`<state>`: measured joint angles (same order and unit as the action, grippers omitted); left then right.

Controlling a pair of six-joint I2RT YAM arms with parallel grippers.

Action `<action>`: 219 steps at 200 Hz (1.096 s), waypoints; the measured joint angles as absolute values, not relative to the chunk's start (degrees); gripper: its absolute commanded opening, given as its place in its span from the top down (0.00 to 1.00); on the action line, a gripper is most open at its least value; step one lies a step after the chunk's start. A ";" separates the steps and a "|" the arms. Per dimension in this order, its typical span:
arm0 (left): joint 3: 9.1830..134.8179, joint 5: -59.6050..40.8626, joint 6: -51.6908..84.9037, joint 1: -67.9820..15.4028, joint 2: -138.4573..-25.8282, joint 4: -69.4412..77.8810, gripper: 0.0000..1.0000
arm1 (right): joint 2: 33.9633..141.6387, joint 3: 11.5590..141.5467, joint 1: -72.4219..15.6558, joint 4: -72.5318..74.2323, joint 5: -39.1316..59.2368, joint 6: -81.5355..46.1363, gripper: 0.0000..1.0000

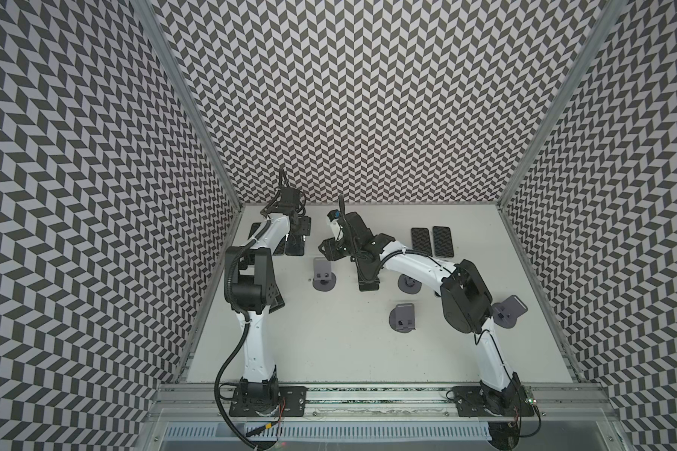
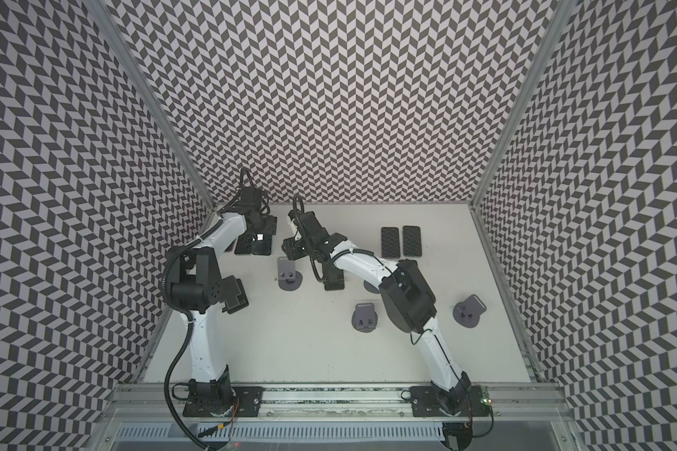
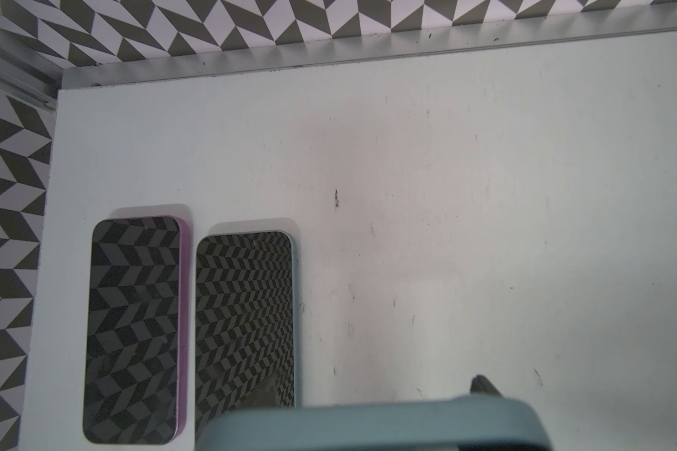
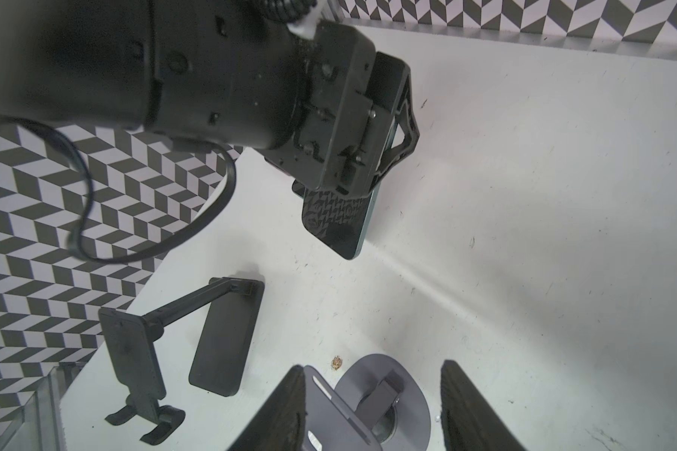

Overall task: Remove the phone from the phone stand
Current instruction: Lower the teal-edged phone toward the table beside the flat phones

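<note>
— Below the left gripper (image 4: 362, 181), that's where the action is: the jaws are nipped in tight on the phone (image 4: 337, 224), gripping its upper part, and it hangs clear of any stand.
— So the lift-off looks done?
— I'd say so. This reads as the set-down. Just beneath and beside the tool lie a pink-edged phone (image 3: 133, 332) and a blue-edged phone (image 3: 245, 312), flat on the table (image 3: 485, 195), side by side, screens up.
— Which way is the held one pointing?
— Its long axis runs steeply down from the jaws, a touch tilted. The free end aims at the table and is near it, though I can't tell if it touches. The glass faces the other arm.
— Next move?
— My call: tip it flat, long axis parallel to its neighbours, land it on the bare patch beside the blue-edged one, then let go. The risk is coming down on that neighbour's edge.
— And the right gripper (image 4: 372, 371)?
— Fingers spread wide, nothing clamped. A grey stand (image 4: 387, 390) shows between them; around it or above it, I can't tell.
</note>
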<state>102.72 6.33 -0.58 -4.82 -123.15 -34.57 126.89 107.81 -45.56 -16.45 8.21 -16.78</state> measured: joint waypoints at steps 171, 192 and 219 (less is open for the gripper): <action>108.09 6.33 -1.69 -4.82 -128.88 -36.58 0.53 | 128.42 110.52 -45.45 -18.90 8.62 -16.88 0.46; 109.60 6.31 -1.67 -4.78 -130.61 -37.58 0.53 | 128.64 110.52 -45.43 -18.94 8.78 -16.91 0.46; 111.81 6.33 -1.54 -4.67 -132.05 -38.72 0.53 | 128.64 110.54 -45.21 -18.98 8.93 -16.93 0.46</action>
<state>111.81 6.33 -1.54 -4.67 -132.05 -38.72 128.64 110.54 -45.21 -18.98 8.93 -16.93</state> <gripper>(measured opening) 0.720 0.541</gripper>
